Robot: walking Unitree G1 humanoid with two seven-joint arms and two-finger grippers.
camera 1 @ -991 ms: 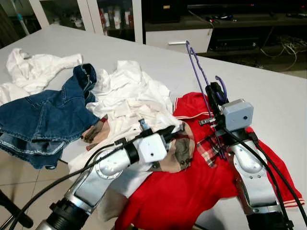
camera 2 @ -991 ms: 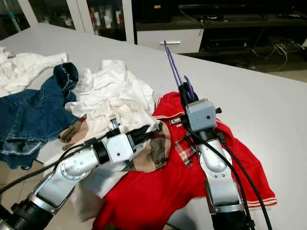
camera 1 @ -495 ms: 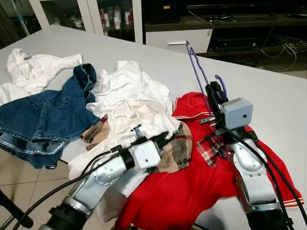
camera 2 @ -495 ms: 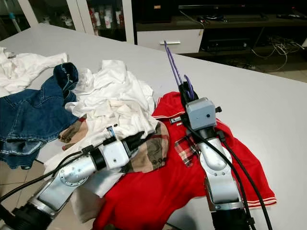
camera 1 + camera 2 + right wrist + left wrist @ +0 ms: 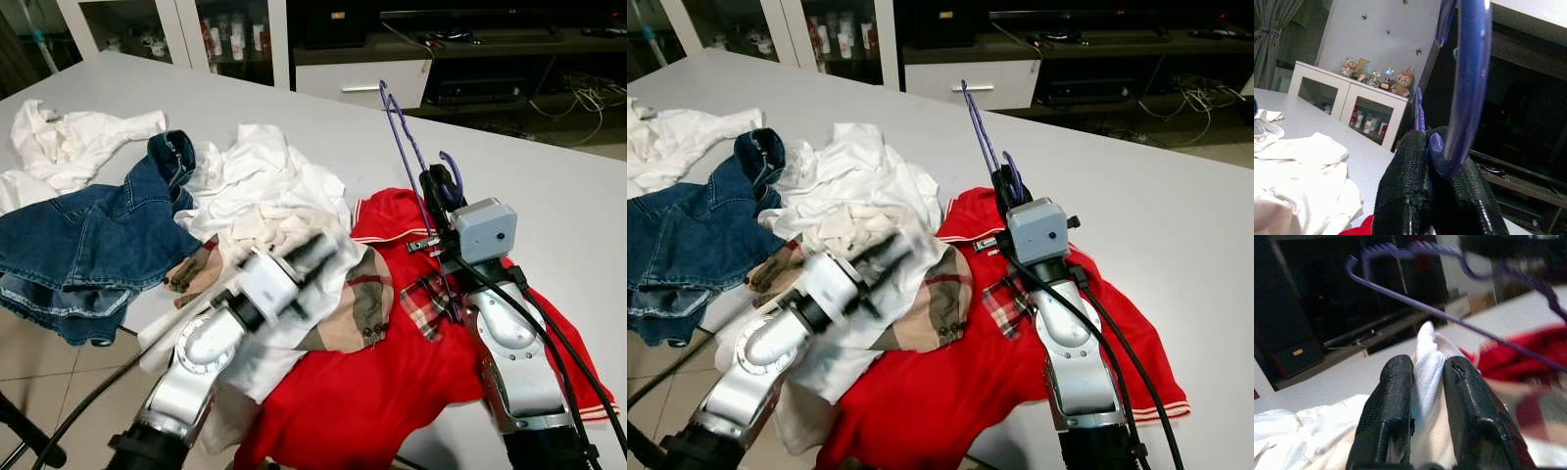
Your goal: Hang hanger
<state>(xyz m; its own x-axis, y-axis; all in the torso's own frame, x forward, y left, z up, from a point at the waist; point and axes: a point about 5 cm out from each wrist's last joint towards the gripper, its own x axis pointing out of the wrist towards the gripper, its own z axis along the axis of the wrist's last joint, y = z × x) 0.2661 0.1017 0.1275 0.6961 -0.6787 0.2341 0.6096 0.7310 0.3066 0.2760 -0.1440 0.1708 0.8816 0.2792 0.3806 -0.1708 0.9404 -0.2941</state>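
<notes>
- Left eye view: the left end effector (image 5: 312,257) is smeared with motion blur over the white shirt (image 5: 265,191) and the plaid-lined tan garment (image 5: 364,304), so I can't tell from here if its fingers are apart or together. The right end effector (image 5: 440,188) is mostly hidden behind its own grey wrist box, but it sits right at the neck of the purple hanger (image 5: 404,147). The hanger stands up tilted from that grip, its hook curling just beside the fingers and its long bar reaching up and back over the grey counter (image 5: 549,186). Below it lies the red polo shirt (image 5: 392,382), partly covered by the right arm. The blue jeans (image 5: 83,235) hang off the counter's near-left edge and get cut off there.
- Right eye view: same layout, the left arm is just as blurry. The hanger (image 5: 982,132) rises from the right end effector (image 5: 1009,186), above the red shirt's collar. Another white garment (image 5: 676,137) is cut off at the far left.
- Left wrist view: the two black fingers (image 5: 1388,416) are a little apart, with a fold of white fabric (image 5: 1427,367) poking up between them; I can't tell if they actually pinch it. The hanger (image 5: 1449,318) crosses beyond them, out of focus, clear of the fingers.
- Right wrist view: fingers (image 5: 1405,191) clamped tight on the hanger (image 5: 1469,83), whose hook loops up close to the lens and goes blurry, top cut off.
</notes>
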